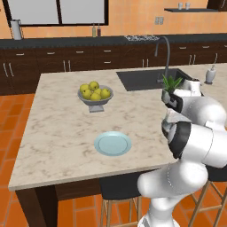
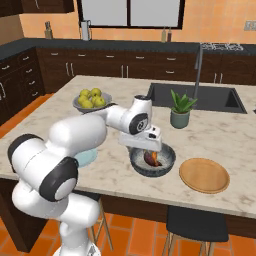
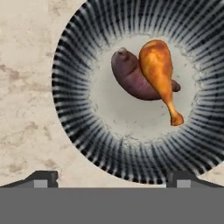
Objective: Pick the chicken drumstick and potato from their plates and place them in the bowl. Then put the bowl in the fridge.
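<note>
From my remote station, reading the right base view from left to right: the pedestal bowl of yellow-green fruit (image 2: 90,102) stands at the far left of the marble island counter (image 2: 230,132). Next, the pale blue plate (image 2: 85,158) lies partly hidden behind the arm, bare where it shows. The gripper (image 2: 146,146) hangs directly above the bowl (image 2: 168,159), near the front edge of the counter. A potted plant (image 2: 180,109) stands behind the bowl, in front of the sink (image 2: 210,97). The tan wooden plate (image 2: 204,175) lies just right of the bowl, apart from it and bare.

In the hand view, I see the finger tips (image 3: 43,178) set wide apart, one at each lower corner, gripping nothing. The potato (image 3: 131,78) rests on the pale floor of the bowl. The chicken drumstick (image 3: 158,72) lies across the potato, touching it, with its thin end pointing toward the lower right.
</note>
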